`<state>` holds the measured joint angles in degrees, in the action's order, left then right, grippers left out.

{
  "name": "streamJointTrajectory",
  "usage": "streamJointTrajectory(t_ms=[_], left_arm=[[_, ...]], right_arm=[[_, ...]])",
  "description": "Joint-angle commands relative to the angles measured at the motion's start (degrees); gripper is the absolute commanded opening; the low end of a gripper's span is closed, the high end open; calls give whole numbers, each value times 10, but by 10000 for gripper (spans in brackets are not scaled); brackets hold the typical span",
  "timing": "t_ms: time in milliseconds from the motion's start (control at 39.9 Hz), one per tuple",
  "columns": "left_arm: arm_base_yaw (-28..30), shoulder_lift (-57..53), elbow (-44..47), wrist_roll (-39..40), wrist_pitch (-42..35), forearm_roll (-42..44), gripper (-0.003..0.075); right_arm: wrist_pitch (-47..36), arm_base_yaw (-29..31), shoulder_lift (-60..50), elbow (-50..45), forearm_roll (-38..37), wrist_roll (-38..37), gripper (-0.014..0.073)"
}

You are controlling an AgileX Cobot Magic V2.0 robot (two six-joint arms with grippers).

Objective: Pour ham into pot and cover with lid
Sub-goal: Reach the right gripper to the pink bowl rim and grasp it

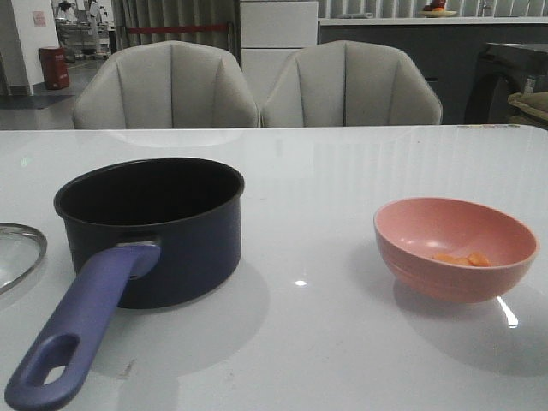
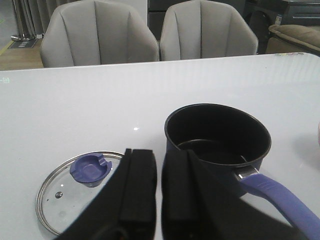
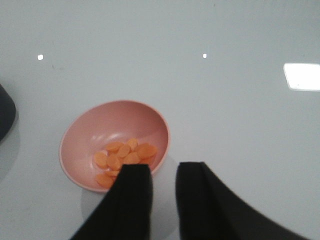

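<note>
The dark navy pot [image 1: 171, 257] stands left of centre on the white table, its purple-blue handle [image 1: 81, 330] pointing to the near edge. Its black inside [image 2: 217, 132] looks bare. The glass lid [image 2: 60, 200] with a blue knob [image 2: 90, 170] lies flat left of the pot; only its edge [image 1: 13, 253] shows in the front view. Orange ham slices [image 3: 122, 157] lie in the pink bowl [image 3: 110, 122] at the right [image 1: 445, 282]. My left gripper [image 2: 159, 155] hovers shut between lid and pot. Above the bowl's near rim my right gripper [image 3: 164, 167] is open and holds nothing.
Two grey chairs [image 1: 257, 86] stand behind the table's far edge. A sliver of the pot [image 3: 5, 112] shows at the side of the right wrist view. White tabletop [image 1: 317, 257] separates pot and bowl.
</note>
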<state>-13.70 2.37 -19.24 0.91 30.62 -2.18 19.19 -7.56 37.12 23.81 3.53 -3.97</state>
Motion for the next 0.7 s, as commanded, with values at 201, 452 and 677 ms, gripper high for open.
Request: streamJointTrajectory(t_ms=[201, 452, 677], left_arm=[[0, 7, -14, 3, -43, -7, 144], [0, 7, -14, 3, -43, -7, 144], [0, 7, -14, 3, -43, -7, 144]], right_arm=[[138, 4, 195, 174, 3, -1, 567], [193, 10, 344, 271, 17, -4, 568], [222, 42, 449, 330, 42, 4, 483]])
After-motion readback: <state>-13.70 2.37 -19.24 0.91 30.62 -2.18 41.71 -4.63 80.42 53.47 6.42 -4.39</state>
